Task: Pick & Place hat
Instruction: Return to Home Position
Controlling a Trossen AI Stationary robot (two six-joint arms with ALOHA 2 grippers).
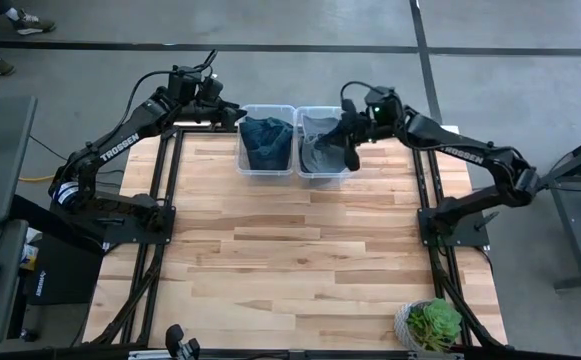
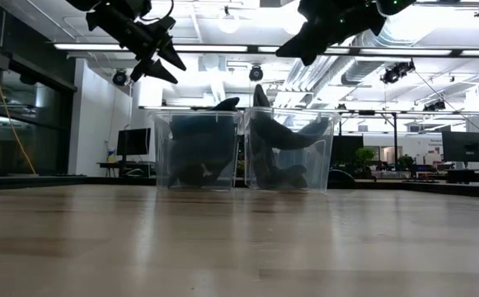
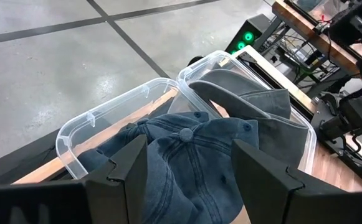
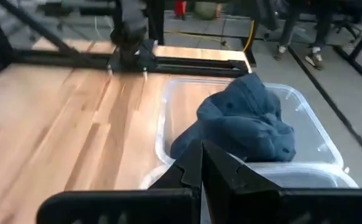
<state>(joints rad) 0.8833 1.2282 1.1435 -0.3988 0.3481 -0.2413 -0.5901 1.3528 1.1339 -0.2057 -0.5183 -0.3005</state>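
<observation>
Two clear plastic bins stand side by side at the table's far edge. The left bin [image 1: 267, 172] holds a dark blue cap [image 1: 266, 140] [image 3: 187, 162], crumpled, its top button up. The right bin [image 1: 322, 178] holds a grey cap [image 1: 320, 145] [image 3: 255, 112], part of which pokes above the rim [image 2: 260, 99]. My left gripper [image 1: 238, 117] [image 3: 190, 146] hovers open above the left bin's left side, well above the blue cap [image 2: 198, 148]. My right gripper [image 1: 353, 155] [image 4: 201, 149] is shut and hangs above the right bin, holding nothing; the low view shows it [image 2: 293, 51] clear of the grey cap.
A potted green plant [image 1: 432, 323] stands at the table's near right corner. The dark arm frames [image 1: 160, 210] [image 1: 440, 215] run along both sides. The wooden tabletop [image 1: 290, 260] stretches in front of the bins. A person's shoes [image 1: 0, 20] show on the floor far left.
</observation>
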